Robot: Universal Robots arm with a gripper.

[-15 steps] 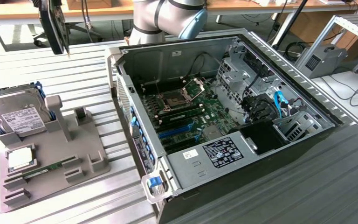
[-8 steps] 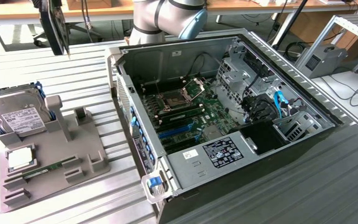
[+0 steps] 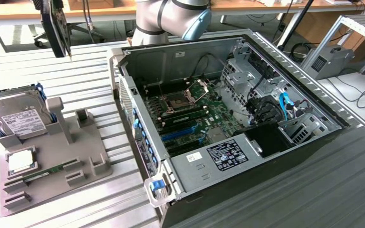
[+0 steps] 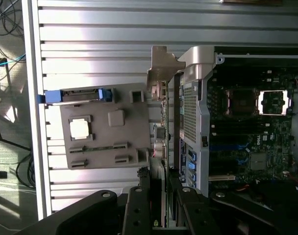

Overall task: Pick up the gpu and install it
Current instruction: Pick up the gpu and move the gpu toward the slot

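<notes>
The gpu [image 3: 57, 26] is a slim black card hanging edge-on in the air at the exterior view's far left, above the slatted table and well clear of the open computer case [image 3: 169, 171]. In the wrist view the gpu [image 4: 163, 122] runs away from the camera, its silver bracket [image 4: 163, 66] at the far end. My gripper [image 4: 161, 200] is shut on the card's near end, one black finger [image 4: 138, 208] on each flat side. Seen from the wrist, the card hangs over the gap between the grey parts holder [image 4: 105, 147] and the case's rear wall [image 4: 190, 107].
The case lies open with the motherboard [image 3: 189, 118] and its blue slots [image 3: 179, 133] exposed. The grey parts holder [image 3: 87, 156] carries a hard drive [image 3: 17, 118], a processor [image 3: 21, 161] and a green memory stick [image 3: 43, 173]. Cables and a metal rack [image 3: 360, 28] stand at the exterior view's right.
</notes>
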